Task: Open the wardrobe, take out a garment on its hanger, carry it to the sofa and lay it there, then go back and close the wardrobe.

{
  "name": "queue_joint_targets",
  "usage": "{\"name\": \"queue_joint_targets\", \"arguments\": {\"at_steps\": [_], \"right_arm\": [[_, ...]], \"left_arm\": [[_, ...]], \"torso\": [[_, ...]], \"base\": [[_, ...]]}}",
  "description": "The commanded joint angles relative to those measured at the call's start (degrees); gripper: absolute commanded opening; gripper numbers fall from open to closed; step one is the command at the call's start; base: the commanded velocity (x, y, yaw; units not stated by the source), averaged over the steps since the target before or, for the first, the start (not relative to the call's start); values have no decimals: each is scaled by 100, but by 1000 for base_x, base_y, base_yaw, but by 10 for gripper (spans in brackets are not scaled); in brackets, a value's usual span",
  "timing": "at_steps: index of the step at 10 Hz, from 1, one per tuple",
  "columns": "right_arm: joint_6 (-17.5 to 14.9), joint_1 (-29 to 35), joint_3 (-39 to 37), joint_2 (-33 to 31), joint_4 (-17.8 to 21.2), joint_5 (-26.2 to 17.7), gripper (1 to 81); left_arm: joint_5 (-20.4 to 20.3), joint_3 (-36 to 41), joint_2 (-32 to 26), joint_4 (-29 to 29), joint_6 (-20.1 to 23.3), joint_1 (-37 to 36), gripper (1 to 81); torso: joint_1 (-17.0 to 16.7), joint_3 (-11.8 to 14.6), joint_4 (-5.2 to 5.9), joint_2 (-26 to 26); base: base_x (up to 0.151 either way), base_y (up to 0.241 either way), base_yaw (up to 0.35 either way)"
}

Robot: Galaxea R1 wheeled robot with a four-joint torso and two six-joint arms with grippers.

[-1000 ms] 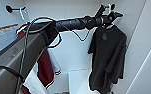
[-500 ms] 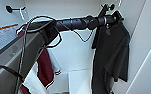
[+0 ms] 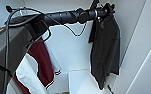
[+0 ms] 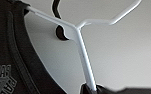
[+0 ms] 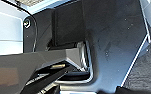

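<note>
The wardrobe (image 3: 73,50) stands open, showing its white interior. The black garment (image 3: 106,50) hangs limp at its upper right. My left arm reaches across the opening, and my left gripper (image 3: 106,8) is up at the garment's collar. In the left wrist view the thin white hanger (image 4: 83,50) runs down into the dark fingertips of my left gripper (image 4: 91,88), which are shut on its bar. The garment's black fabric (image 4: 8,50) hangs beside it. The hanger's two white arms rise towards the top of that view.
A maroon jacket with white sleeves (image 3: 42,62) hangs at the wardrobe's left, under my arm. A low white shelf (image 3: 78,75) crosses the bottom. The white door (image 3: 146,50) stands open at the right. The right wrist view shows dark parts of the robot's own body.
My left gripper has closed on the hanger at the garment's collar. The arm has shifted somewhat, and the black garment hangs narrower.
</note>
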Motion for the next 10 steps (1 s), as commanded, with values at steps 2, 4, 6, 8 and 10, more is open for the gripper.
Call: {"name": "queue_joint_targets", "arguments": {"at_steps": [2,4,6,8,10], "right_arm": [[-34,157,50,34,-24,-326,811],[-43,157,50,26,-25,-317,811],[-43,157,58,35,-16,-247,811],[-52,175,85,26,-25,-238,811],[-52,183,94,43,-24,-150,811]], "left_arm": [[-123,371,-487,175,147,-1420,10],[97,723,-610,193,182,-1375,10],[264,942,-628,246,173,-1367,10],[325,1318,-698,254,173,-1244,10],[290,1856,-848,272,200,-858,10]], "torso": [[0,0,582,0],[0,0,610,2],[0,0,627,2],[0,0,712,2],[0,0,708,2]], "base": [[0,0,0],[0,0,0],[0,0,0],[0,0,0],[0,0,0]]}}
